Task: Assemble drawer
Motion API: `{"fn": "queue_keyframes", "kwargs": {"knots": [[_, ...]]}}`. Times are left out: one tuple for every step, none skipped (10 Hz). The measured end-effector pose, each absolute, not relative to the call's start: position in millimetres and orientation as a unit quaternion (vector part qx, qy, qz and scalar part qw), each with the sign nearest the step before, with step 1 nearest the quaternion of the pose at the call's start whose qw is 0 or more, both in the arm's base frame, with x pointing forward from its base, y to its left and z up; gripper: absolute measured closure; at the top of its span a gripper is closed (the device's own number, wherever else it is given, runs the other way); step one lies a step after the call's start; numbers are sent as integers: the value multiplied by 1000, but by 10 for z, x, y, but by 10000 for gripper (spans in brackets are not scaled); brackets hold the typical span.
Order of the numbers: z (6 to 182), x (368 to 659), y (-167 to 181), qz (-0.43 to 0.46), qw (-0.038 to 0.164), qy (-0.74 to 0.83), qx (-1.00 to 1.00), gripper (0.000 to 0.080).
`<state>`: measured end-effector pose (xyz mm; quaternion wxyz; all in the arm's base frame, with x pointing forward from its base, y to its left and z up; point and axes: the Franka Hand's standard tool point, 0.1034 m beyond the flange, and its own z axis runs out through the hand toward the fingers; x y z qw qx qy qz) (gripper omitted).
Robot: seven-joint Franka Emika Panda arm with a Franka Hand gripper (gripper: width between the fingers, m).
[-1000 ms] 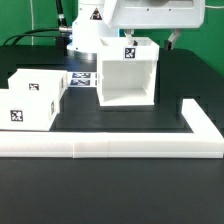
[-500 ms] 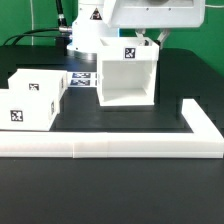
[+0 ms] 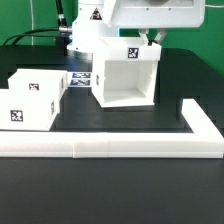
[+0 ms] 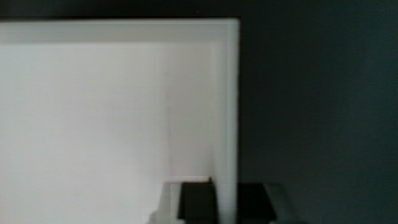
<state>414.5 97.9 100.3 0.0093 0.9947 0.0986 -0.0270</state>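
You are looking at a black counter [image 3: 110, 195]. At nine o'clock in the exterior view, two white drawers are sitting close together. The front drawer [image 3: 28, 112] is showing you a black-and-white tag on its near face. The rear drawer [image 3: 48, 85] is sitting just behind it toward ten o'clock and is showing a tag as well; you cannot tell whether the two are touching. Both are resting on the counter, outside the housing and well apart from the end effector.

Next comes the marker board [image 3: 82, 78], lying flat between the rear drawer and the housing.

The housing [image 3: 125, 82] is standing upright just above the centre, with its open front facing you and a tag on its upper front band.

At one o'clock, the end effector [image 3: 155, 38] is reaching down from the white arm onto the housing's top right edge. In the wrist view you are seeing the end effector [image 4: 228, 202] with its dark fingers [image 4: 192, 205] straddling the thin edge of the housing [image 4: 107, 110] wall, one on each side and pressing against it: it is closed on the housing.

A white L-shaped rail [image 3: 110, 148] is running across six o'clock and turning back at four o'clock.
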Motion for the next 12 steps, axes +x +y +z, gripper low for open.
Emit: {"fn": "queue_keyframes", "kwargs": {"knots": [[1003,4145,979,-27,9,99,995,762],[1003,4145,979,-27,9,99,995,762],[1000,4188,973,-27,9,103,994,762],[1004,4352,964,-21,6,103,994,762],[1007,4516,968,-14,4,100,995,762],[1008,4664,962,-9,1,99,995,762],[1010,4858,957,-1,-2,92,996,762],[1010,5041,933,7,-3,89,996,762],[1012,5228,907,17,-5,83,996,762],[1015,5415,895,29,-6,79,996,762],[1017,5482,894,36,-7,74,997,762],[1016,5470,905,35,-7,70,997,762]]}}
